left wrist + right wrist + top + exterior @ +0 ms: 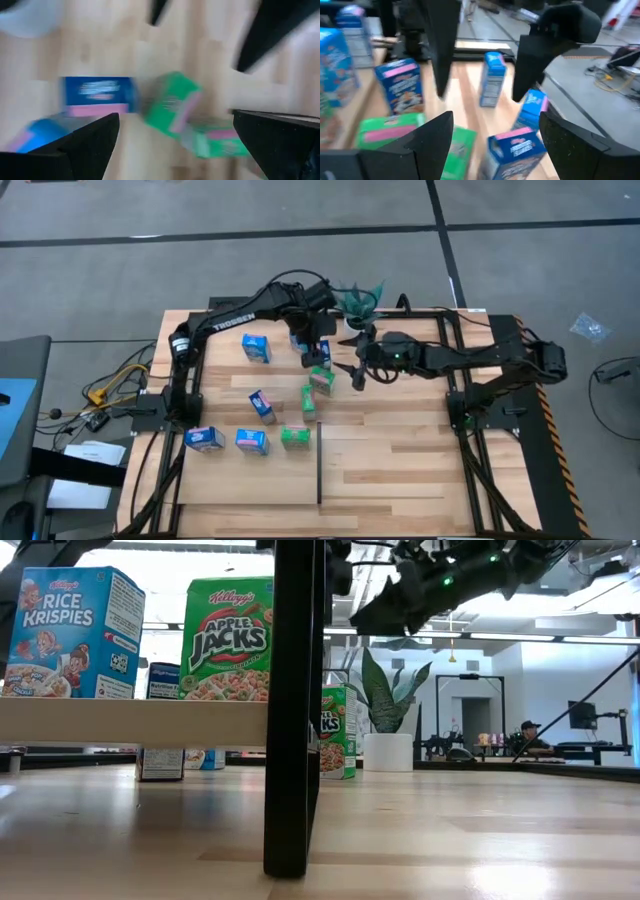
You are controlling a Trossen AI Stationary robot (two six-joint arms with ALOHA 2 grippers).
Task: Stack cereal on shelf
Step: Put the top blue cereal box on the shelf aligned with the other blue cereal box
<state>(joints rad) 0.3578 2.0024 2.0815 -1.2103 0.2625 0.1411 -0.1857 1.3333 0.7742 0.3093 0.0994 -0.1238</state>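
Over the far middle of the worktop [400, 470] I have both pincers hovering near each other. My left pincer [318, 352] hangs with fingers apart above a green box [321, 379], holding nothing. My right pincer [352, 368] sits just right of that box, fingers apart and empty too. Other cereal boxes lie scattered left of the black divider [319, 465]: a blue one [256, 347] far left, another blue [262, 405] mid, and a near row of two blue [204, 439] and one green [295, 437]. A plant [358, 300] stands at the far edge.
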